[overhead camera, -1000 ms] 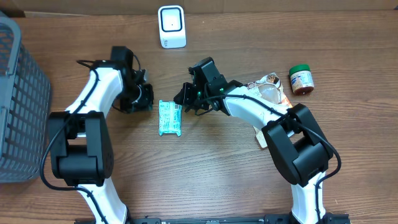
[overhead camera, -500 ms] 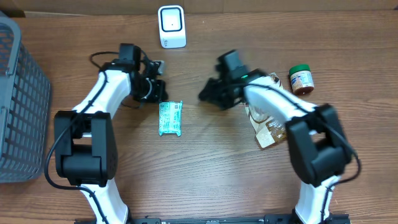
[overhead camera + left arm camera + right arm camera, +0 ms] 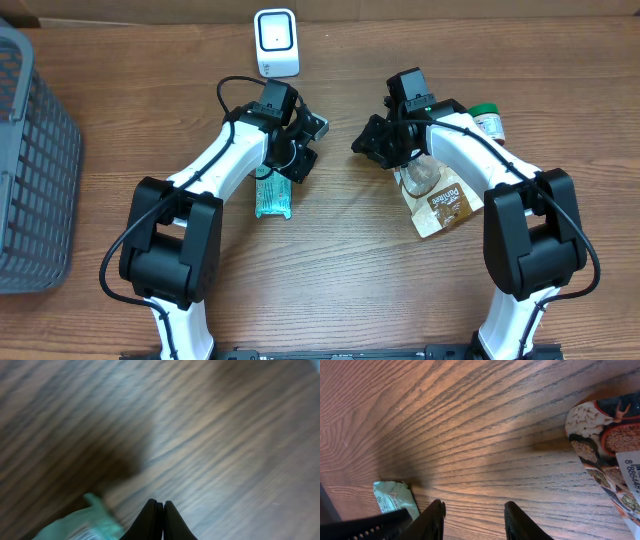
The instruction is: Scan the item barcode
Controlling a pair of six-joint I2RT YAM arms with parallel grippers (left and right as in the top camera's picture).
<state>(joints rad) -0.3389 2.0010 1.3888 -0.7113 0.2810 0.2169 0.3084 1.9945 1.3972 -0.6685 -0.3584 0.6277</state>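
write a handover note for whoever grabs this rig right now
Left hand: shut, empty, by the far end of the flat teal plastic packet, which lies on the table.
Right hand: open, empty, over bare wood between the packet and the brown printed pouch.
White box-shaped barcode scanner: at the far side of the table, nothing in front of it.
Green-lidded brown jar: beyond the pouch, partly behind the right arm.
Done: nothing visible; no item is held or at the scanner.
Left: pick up an item and show its barcode to the scanner.
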